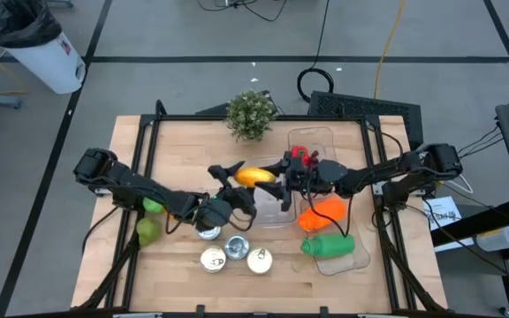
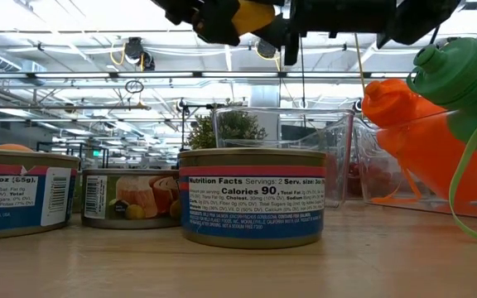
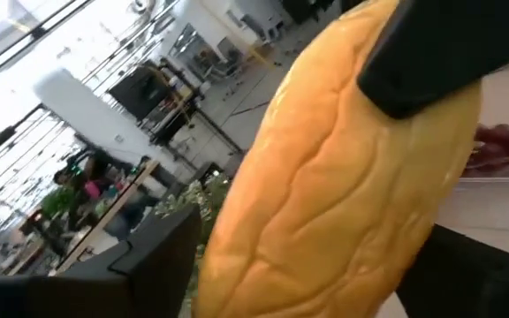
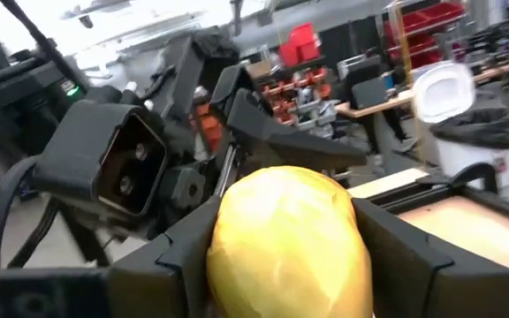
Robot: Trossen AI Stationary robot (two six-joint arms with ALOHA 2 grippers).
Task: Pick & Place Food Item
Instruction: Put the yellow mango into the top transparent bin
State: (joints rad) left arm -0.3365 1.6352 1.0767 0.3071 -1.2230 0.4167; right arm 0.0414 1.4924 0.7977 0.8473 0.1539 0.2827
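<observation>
On table [image 1: 122, 265]: four cans [image 1: 213, 260], two bottles [image 1: 328, 246] (one mango [image 1: 255, 177] aloft)

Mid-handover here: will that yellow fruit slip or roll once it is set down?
The yellow fruit looks rounded, though creased, so it may roll. The right gripper clasps its end between both fingers; it looks firm, probably not fragile. The left gripper stands open.

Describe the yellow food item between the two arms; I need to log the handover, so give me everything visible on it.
The yellow food item is an elongated, rounded, orange-yellow piece with a creased, glossy, plastic-looking skin, like a toy mango or lemon. It hangs in the air above the table, lying roughly level beside the clear bin. The right gripper has its fingers clamped on either side of one end. The left gripper is at the other end with its fingers spread.
</observation>
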